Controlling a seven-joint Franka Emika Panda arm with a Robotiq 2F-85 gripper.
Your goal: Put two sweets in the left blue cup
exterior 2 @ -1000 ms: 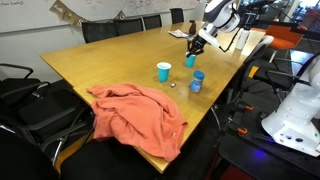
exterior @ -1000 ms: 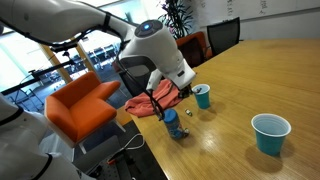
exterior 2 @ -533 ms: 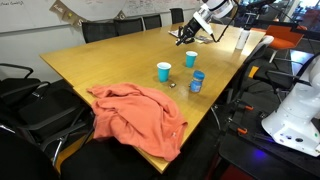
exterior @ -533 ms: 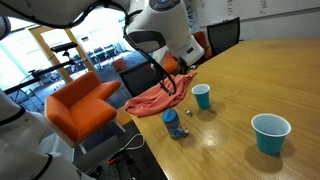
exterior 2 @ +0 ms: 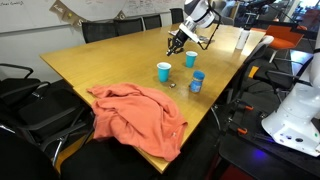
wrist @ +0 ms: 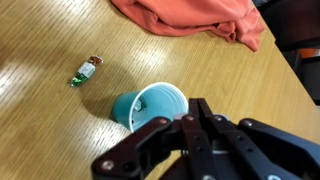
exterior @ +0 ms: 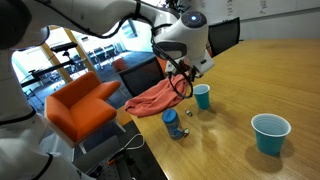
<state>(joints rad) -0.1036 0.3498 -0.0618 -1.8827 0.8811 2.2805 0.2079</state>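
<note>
Wooden tabletop with the arm reaching over its near edge. An orange cloth lies crumpled at one end of the tabletop. A wider turquoise cup stands upright, well apart from the cloth. The left blue cup stands upright near the cloth's edge, with a darker blue jar nearby. The pincer hangs above the tabletop with its tips drawn together, just short of the left blue cup's rim in the wrist view. Whether anything sits between the tips cannot be told. One sweet lies on the tabletop beside the left blue cup, not touching it.
</note>
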